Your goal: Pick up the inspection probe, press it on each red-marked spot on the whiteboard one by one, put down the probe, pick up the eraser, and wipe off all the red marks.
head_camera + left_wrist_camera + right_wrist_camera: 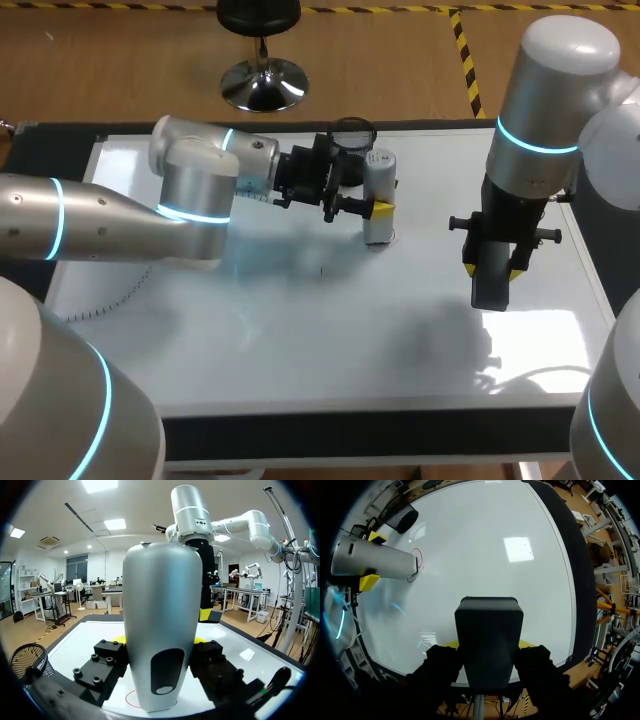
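Probe (380,175) stands upright, clamped in your left gripper (377,210), tip on a red ring (415,566) on the whiteboard (300,330): pressing step. Your right gripper (492,270) clasps the eraser (490,290) above the board. Next, lift straight up, then seek another mark.

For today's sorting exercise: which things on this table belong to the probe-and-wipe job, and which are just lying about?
Job: probe, red mark, whiteboard, eraser.
Lying about: black mesh cup, curved ticked strip.
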Motion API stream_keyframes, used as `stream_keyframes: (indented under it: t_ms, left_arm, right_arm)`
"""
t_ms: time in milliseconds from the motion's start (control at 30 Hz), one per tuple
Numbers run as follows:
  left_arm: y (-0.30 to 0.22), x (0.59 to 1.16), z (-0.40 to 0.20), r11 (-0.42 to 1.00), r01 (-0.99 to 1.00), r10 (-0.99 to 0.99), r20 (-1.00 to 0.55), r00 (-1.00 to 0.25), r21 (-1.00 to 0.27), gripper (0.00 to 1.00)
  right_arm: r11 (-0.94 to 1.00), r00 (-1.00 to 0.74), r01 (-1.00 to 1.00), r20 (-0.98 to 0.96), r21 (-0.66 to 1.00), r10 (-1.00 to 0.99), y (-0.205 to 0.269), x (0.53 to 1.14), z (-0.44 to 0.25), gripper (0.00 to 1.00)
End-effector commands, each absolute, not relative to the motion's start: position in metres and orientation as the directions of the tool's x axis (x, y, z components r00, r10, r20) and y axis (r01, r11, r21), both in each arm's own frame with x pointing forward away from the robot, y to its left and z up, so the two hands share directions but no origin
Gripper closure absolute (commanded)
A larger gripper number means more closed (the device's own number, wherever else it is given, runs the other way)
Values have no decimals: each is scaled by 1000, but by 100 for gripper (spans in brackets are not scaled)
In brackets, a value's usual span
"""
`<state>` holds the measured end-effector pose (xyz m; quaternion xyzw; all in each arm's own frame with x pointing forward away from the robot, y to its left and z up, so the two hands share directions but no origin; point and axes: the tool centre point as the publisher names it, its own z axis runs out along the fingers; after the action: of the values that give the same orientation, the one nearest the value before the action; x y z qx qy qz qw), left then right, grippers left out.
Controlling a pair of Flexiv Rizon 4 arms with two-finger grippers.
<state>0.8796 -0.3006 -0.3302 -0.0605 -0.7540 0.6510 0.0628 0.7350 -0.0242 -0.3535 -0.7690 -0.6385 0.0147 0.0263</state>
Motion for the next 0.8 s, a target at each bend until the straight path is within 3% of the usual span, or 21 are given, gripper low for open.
stream_keyframes:
  t_ms: [33, 800]
  left_arm:
    - [-301, 877, -340, 150, 9, 175, 18, -984, -989, 100]
    - [-300, 877, -338, 150, 8, 177, 19, -984, -989, 100]
  right_arm:
    - [-182, 183, 982, 13, -59, 983, -25, 735, -353, 100]
    - [-182, 183, 982, 13, -59, 983, -25, 735, -353, 100]
